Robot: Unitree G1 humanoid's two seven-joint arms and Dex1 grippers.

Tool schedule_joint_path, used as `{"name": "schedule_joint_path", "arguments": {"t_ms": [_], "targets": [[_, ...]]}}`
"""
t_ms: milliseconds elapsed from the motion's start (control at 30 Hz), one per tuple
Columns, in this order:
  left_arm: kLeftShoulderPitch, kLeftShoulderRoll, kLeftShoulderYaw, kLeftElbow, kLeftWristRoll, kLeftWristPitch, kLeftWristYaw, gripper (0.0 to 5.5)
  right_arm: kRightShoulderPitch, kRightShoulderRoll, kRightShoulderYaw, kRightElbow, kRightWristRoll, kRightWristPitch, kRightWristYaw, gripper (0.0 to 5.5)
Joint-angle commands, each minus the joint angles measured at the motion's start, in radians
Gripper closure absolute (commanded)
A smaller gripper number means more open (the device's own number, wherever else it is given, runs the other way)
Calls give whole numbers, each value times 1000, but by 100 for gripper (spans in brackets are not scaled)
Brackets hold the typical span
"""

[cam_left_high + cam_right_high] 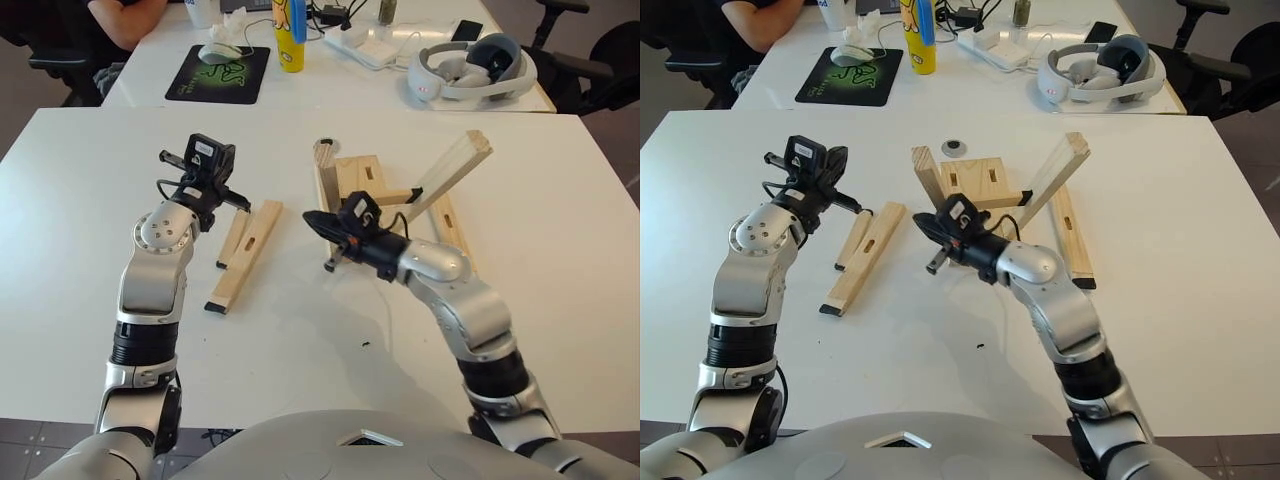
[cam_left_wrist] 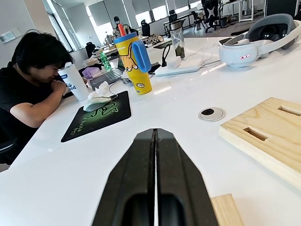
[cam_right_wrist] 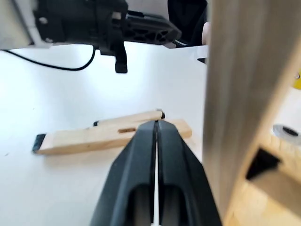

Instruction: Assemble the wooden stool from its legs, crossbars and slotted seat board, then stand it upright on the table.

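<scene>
The slotted seat board (image 1: 358, 178) lies flat at mid-table, with one leg (image 1: 322, 170) standing on edge along its left side. A second leg (image 1: 452, 168) leans across its right side, and another wooden piece (image 1: 450, 228) lies beside it. Two loose pieces (image 1: 246, 256) (image 1: 232, 236) lie side by side to the left. My left gripper (image 1: 243, 204) is shut and empty, its tip well above the table, pointing forward beyond those loose pieces. My right gripper (image 1: 308, 217) is also shut and empty. It hovers between the loose pieces and the seat board, close to the upright leg (image 3: 235, 94).
A round cable grommet (image 2: 211, 114) sits in the table behind the seat board. The rear table holds a mouse pad (image 1: 220, 73), a yellow bottle (image 1: 290, 35) and a headset (image 1: 470, 68). Open white tabletop lies in front and at far left.
</scene>
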Motion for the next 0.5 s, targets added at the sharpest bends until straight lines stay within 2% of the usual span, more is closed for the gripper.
{"name": "schedule_joint_path", "arguments": {"t_ms": [33, 100, 333, 500], "targets": [[48, 73, 47, -24, -53, 1, -89, 548, 159, -281, -111, -93, 66, 117, 148, 550], [43, 92, 55, -4, -65, -10, -115, 548, 171, -319, -149, -64, 68, 107, 151, 550], [26, 87, 10, -6, -76, 2, -140, 548, 153, -329, -184, 72, -28, 28, 40, 550], [48, 106, -29, -25, -78, 15, -180, 548, 188, -423, -181, 81, -96, 3, 56, 550]]}}
